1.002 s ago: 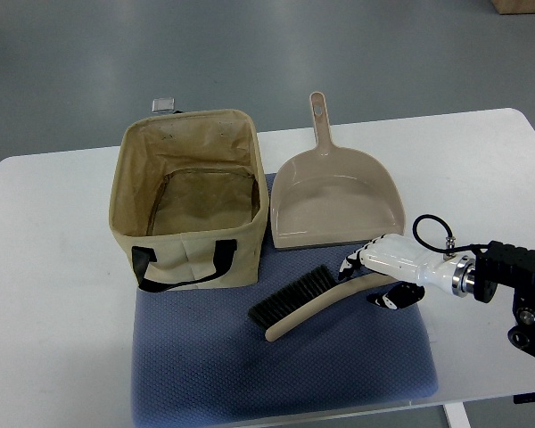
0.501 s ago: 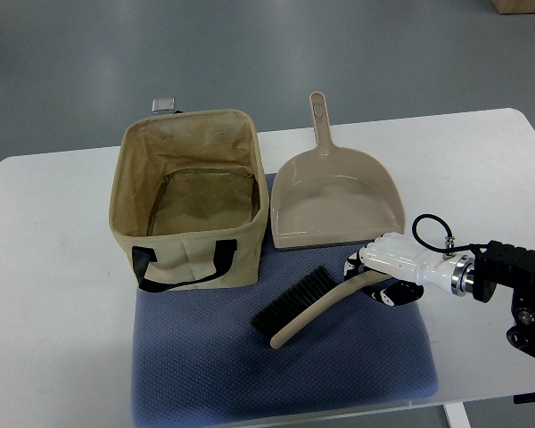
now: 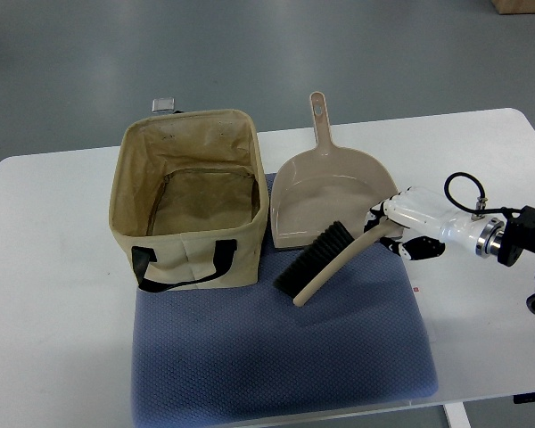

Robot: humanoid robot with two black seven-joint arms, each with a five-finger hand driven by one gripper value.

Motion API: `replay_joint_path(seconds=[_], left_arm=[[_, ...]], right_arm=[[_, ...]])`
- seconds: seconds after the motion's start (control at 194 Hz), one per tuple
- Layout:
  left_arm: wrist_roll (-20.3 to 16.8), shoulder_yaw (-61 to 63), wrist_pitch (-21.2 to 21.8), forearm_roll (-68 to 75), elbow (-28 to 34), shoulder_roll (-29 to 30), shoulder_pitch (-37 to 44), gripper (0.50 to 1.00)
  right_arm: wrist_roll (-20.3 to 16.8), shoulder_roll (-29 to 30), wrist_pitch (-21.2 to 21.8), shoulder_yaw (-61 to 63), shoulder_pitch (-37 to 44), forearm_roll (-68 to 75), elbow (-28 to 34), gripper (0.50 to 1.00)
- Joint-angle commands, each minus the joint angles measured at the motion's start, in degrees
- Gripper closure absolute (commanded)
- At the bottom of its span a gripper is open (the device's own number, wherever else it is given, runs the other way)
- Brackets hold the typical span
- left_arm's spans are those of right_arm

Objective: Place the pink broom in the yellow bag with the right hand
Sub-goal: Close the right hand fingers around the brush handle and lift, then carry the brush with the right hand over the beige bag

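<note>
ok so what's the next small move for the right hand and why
Probably lift the brush up and back, away from the bag. The right hand grips the brush by its handle end, its bristles low over the dustpan's front edge, and the yellow bag stands open to the left.

A single top view looks steeply down from the robot's side of the bench [image 3: 62, 294]. It frames the whole benchtop from moderate range, with floor [image 3: 250, 45] beyond the far edge.

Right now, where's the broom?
In the top view the broom is right of centre, held by its handle in the right hand, its bristles over the dustpan's front lip and the blue mat, right of the bag.
</note>
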Motion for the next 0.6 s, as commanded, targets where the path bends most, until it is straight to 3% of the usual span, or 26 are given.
replay_joint_path(seconds=[0.0,0.274,0.594], left_arm=[[0.0,0.0,0.01,0.01,0.02,0.0,0.02,0.5],[0.0,0.0,0.01,0.01,0.02,0.0,0.02,0.5],[0.0,0.0,0.01,0.01,0.02,0.0,0.02,0.5]], right_arm=[[0.26,-1.88,-0.01,2.23,2.32,0.52,-0.89,1.0],[0.17,-8.39,0.16,3.02,13.65,7.81,-3.26,1.0],[-0.18,-6.54,1.92,-2.6,29.91,9.04,-8.88,1.0]])
